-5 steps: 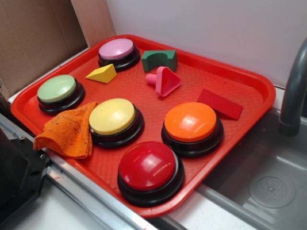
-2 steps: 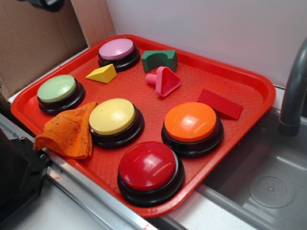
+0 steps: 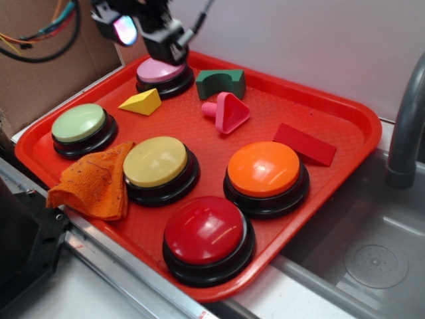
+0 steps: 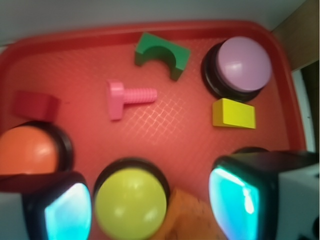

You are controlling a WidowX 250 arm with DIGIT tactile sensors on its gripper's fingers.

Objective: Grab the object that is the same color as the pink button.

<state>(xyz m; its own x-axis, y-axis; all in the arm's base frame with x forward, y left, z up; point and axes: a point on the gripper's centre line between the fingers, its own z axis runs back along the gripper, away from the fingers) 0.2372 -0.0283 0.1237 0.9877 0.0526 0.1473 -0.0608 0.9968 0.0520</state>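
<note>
Red tray (image 3: 345,113) carries everything. Gripper (image 3: 174,52) hangs over pink button (image 3: 159,70) at far left corner, jaws spread, empty. Pink toy (image 3: 227,111) lies mid-tray, near green block (image 3: 221,82), apart from gripper.

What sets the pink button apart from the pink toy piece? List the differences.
1. The pink button is a round dome on a black base; the pink toy piece is a triangular head with a ribbed stem.
2. The button is a pale lilac-pink; the toy piece is a stronger, warmer pink.
3. The button stands upright at the back of the red tray, under the gripper; the toy piece lies on its side, further in.

Both are pink and sit on the tray.
</note>
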